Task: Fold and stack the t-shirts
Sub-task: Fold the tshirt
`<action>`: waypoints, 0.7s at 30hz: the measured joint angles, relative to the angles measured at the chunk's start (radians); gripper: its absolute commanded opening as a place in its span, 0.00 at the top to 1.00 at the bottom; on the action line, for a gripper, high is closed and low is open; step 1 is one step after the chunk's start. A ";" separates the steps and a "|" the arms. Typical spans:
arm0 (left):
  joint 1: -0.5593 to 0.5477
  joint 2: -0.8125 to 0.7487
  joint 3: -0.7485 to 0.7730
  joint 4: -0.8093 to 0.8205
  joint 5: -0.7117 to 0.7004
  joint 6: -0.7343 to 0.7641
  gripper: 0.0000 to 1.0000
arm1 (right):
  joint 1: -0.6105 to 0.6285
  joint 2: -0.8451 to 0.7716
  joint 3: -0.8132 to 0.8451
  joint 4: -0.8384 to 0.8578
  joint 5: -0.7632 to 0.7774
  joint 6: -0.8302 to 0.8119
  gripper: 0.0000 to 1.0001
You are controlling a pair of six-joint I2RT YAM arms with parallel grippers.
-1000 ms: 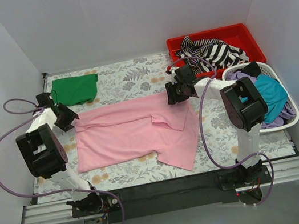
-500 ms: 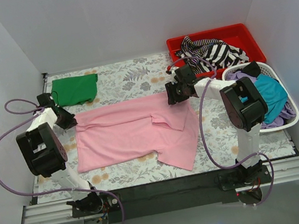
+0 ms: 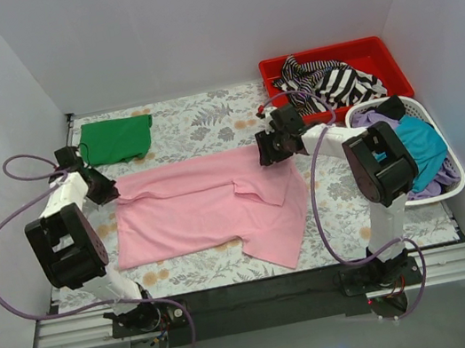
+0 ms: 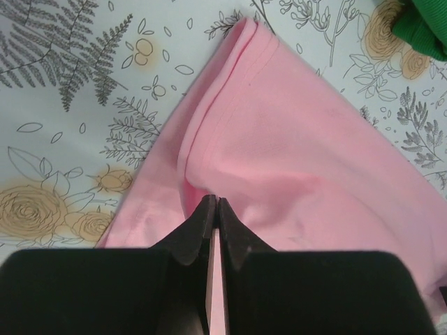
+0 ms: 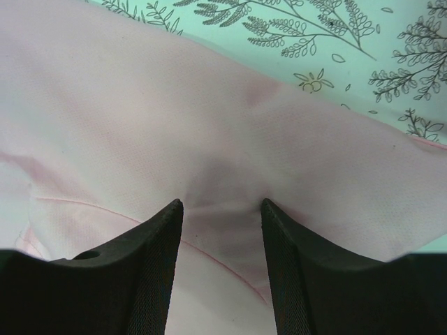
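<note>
A large light pink t-shirt point(image 3: 194, 212) lies spread on the floral table, its far part folded over. My left gripper point(image 3: 110, 190) is at the shirt's far left corner. In the left wrist view its jaws point(image 4: 214, 202) are shut on a pinched ridge of the pink cloth point(image 4: 293, 153). My right gripper point(image 3: 265, 152) sits at the far right corner, open. Its tips point(image 5: 222, 204) press down on the pink cloth point(image 5: 140, 125) with a bunched fold between them. A folded dark green t-shirt point(image 3: 116, 138) lies at the back left, its edge point(image 4: 426, 28) also showing in the left wrist view.
A red bin point(image 3: 378, 51) at the back right holds a black-and-white striped shirt point(image 3: 329, 80). A white basket point(image 3: 440, 124) at the right holds teal point(image 3: 422, 148) and purple point(image 3: 374, 118) shirts. White walls close in the table on three sides.
My left gripper has closed on the pink shirt's left corner, and its arm has shifted a little. The right gripper stays open and has edged slightly left.
</note>
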 measured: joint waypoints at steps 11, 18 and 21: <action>0.000 -0.024 -0.092 -0.045 -0.148 0.021 1.00 | 0.017 -0.021 -0.025 0.002 0.044 0.016 0.44; 0.000 0.081 -0.022 -0.082 -0.253 0.013 1.00 | 0.020 -0.025 -0.024 -0.014 0.089 0.051 0.44; -0.001 0.113 0.017 -0.089 -0.264 0.010 0.94 | 0.014 -0.028 -0.023 -0.025 0.092 0.059 0.43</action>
